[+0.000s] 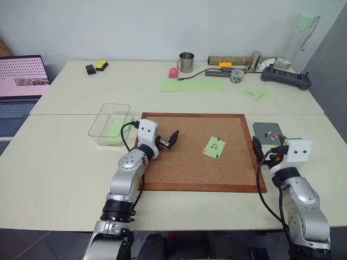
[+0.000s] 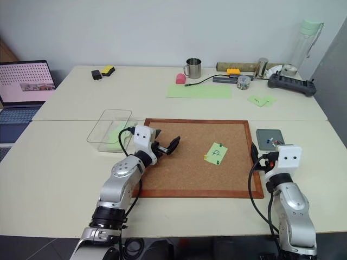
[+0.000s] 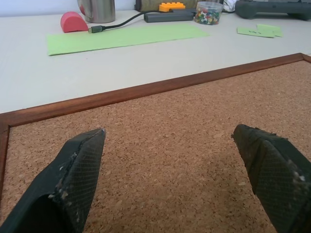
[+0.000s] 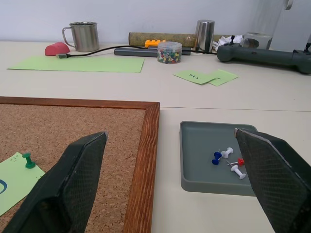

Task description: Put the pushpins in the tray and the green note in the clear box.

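Note:
The green note [image 1: 214,147], marked with a dark drawing, lies on the cork board [image 1: 184,162] right of centre, and a green pushpin [image 4: 29,160] stands in it. The dark-grey tray [image 1: 260,129] sits just off the board's right edge, with red, blue and white pushpins [image 4: 228,158] in it. The clear box [image 1: 110,123] stands left of the board with something pale green inside. My left gripper [image 1: 172,138] hovers open over the board's left part, empty. My right gripper [image 4: 170,132] is open and empty at the board's right edge, in front of the tray.
A laptop [image 1: 19,81] sits at the far left. Along the back are a long pale-green sheet [image 1: 192,85], a steel mug [image 1: 186,62], a jar of pins [image 1: 236,75], marked green notes [image 1: 256,93], a dark power strip [image 1: 286,77] and a bottle [image 1: 303,32].

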Motion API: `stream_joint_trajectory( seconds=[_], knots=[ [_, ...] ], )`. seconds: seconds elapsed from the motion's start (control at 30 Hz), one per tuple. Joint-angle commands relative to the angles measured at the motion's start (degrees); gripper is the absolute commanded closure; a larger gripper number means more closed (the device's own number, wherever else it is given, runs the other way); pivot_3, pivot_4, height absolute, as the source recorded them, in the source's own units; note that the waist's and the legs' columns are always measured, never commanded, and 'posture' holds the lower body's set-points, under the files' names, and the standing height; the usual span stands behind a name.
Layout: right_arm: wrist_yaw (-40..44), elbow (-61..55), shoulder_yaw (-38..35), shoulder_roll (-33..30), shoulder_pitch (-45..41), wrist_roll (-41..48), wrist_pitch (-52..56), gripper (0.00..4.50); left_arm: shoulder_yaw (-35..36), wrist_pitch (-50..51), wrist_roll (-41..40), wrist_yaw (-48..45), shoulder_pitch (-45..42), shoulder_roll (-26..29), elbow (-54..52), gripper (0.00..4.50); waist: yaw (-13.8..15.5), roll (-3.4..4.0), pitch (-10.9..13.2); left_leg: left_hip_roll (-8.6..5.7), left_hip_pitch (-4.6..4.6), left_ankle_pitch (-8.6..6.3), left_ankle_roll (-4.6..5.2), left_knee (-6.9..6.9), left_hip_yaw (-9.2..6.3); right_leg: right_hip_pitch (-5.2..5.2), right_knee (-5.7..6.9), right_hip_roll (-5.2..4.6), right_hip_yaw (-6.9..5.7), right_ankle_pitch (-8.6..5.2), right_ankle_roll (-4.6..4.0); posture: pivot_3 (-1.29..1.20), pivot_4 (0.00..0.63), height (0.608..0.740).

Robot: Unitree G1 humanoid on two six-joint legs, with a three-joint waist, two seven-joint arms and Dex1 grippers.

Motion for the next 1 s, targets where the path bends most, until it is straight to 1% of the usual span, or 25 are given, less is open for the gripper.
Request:
stream_joint_trajectory(
  seconds=[0.03, 0.57, 1.0],
  knots=[
    [-0.17, -2.46, -0.71, -0.26, -0.64, 0.33, -0.96, 0.07, 0.08, -0.66, -0.57, -0.43, -1.16, 0.25, -1.09, 0.0, 0.0, 0.0, 0.0, 0.0, 0.0, 0.0, 0.0, 0.0, 0.0, 0.0, 0.0, 0.0, 0.0, 0.0, 0.0, 0.0, 0.15, 0.74],
    [0.41, -3.11, -0.42, -0.57, -0.32, 0.75, -0.51, 0.07, 0.04, -0.67, -2.57, -3.8, -0.17, 0.12, -2.52, 0.0, 0.0, 0.0, 0.0, 0.0, 0.0, 0.0, 0.0, 0.0, 0.0, 0.0, 0.0, 0.0, 0.0, 0.0, 0.0, 0.0, 0.15, 0.74],
    [2.08, -3.99, 0.13, -0.83, -0.29, 2.33, 0.75, 0.07, -0.44, -1.31, -2.2, -4.74, 0.32, 0.72, -3.17, 0.0, 0.0, 0.0, 0.0, 0.0, 0.0, 0.0, 0.0, 0.0, 0.0, 0.0, 0.0, 0.0, 0.0, 0.0, 0.0, 0.0, 0.15, 0.74]
  ],
)
